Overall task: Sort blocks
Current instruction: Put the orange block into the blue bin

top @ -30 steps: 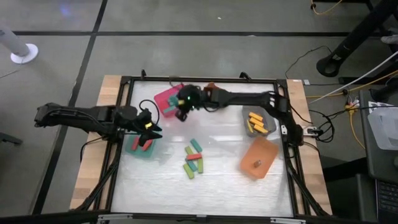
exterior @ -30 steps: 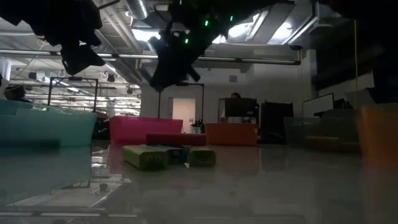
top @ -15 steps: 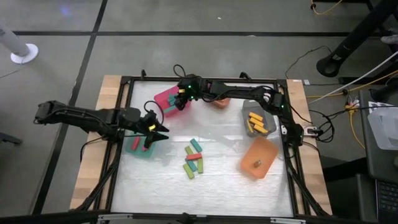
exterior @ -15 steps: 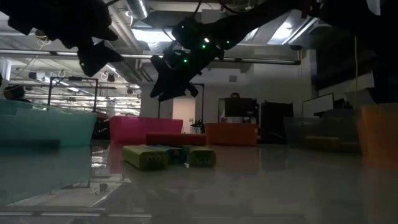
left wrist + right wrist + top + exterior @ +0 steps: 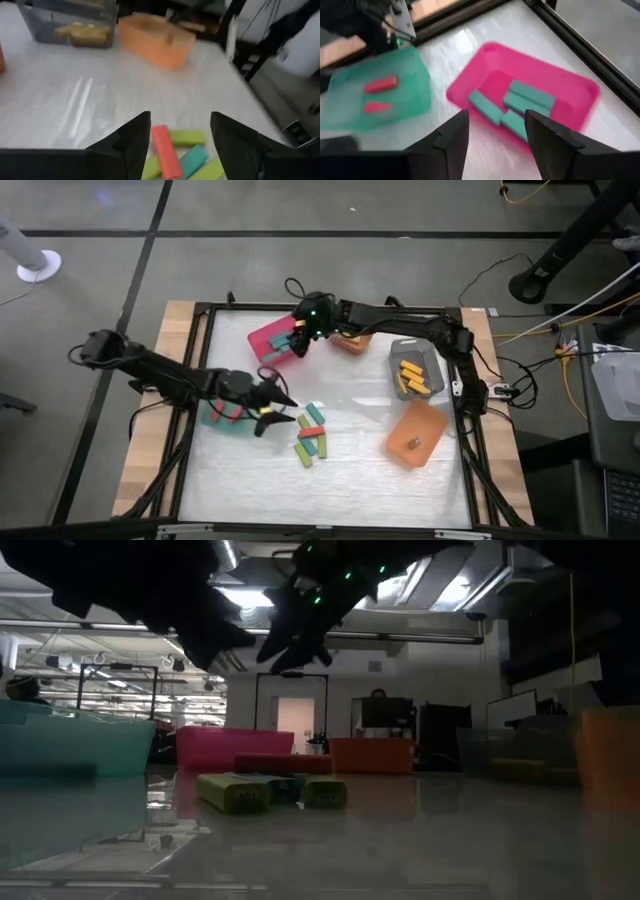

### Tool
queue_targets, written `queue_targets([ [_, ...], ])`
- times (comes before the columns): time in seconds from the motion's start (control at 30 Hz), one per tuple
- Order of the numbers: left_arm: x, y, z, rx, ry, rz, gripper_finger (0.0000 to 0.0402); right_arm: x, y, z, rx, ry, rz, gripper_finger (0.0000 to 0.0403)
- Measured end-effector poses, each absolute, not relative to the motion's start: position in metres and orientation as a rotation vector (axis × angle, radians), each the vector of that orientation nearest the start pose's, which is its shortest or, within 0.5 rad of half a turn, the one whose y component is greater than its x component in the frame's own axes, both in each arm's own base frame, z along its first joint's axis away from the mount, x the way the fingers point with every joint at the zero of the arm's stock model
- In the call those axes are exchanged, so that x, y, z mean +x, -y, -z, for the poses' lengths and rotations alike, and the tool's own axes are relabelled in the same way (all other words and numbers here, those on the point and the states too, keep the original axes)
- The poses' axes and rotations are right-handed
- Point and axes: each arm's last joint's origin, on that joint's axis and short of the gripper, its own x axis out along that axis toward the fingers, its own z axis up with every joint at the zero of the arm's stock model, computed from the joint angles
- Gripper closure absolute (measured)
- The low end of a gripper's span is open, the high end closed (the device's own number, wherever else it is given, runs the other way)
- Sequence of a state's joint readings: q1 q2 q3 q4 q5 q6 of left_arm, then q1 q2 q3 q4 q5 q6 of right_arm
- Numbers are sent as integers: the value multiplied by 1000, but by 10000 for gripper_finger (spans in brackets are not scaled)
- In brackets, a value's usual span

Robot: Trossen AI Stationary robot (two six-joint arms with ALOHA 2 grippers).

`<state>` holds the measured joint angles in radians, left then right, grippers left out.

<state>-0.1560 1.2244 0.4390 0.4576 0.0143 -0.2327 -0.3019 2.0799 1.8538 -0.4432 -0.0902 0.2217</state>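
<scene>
A: Where r the blocks (image 5: 310,435) vs the left gripper (image 5: 277,409)?

B: Loose pile in the middle of the counter (image 5: 350,480), just past its tips, toward the right side. In the left wrist view the red block (image 5: 165,157) sits in the gap between the fingers, long way pointing away from the gripper.

A: Gripper open?

B: Yep, about halfway, holding nothing. Right gripper (image 5: 492,150) is far off over the pink bin (image 5: 570,100) w/ teal blocks (image 5: 520,102), also open & empty. So left arm is nearer.

A: Anything hard to see?

B: Block ends r cut off at the wrist pic edge. Low view is too dark to tell the grippers
</scene>
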Motion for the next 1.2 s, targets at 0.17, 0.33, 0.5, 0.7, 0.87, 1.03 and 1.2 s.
queue_targets([
  [0.17,257,50,-172,-80,-433,123,208,433,132,-313,296,-640,262,214],
  [0.33,276,61,-162,19,-465,78,208,416,127,-335,299,-644,264,215],
  [0.5,290,70,-157,40,-491,73,208,402,122,-349,302,-657,263,215],
  [0.7,298,74,-142,15,-541,61,208,394,116,-353,325,-692,256,215],
  [0.87,298,77,-126,10,-598,61,208,394,104,-355,326,-706,233,215],
  [1.03,299,77,-119,13,-621,57,208,396,93,-356,316,-710,207,215],
  [1.2,298,76,-114,24,-651,54,208,399,81,-356,306,-716,178,215],
])
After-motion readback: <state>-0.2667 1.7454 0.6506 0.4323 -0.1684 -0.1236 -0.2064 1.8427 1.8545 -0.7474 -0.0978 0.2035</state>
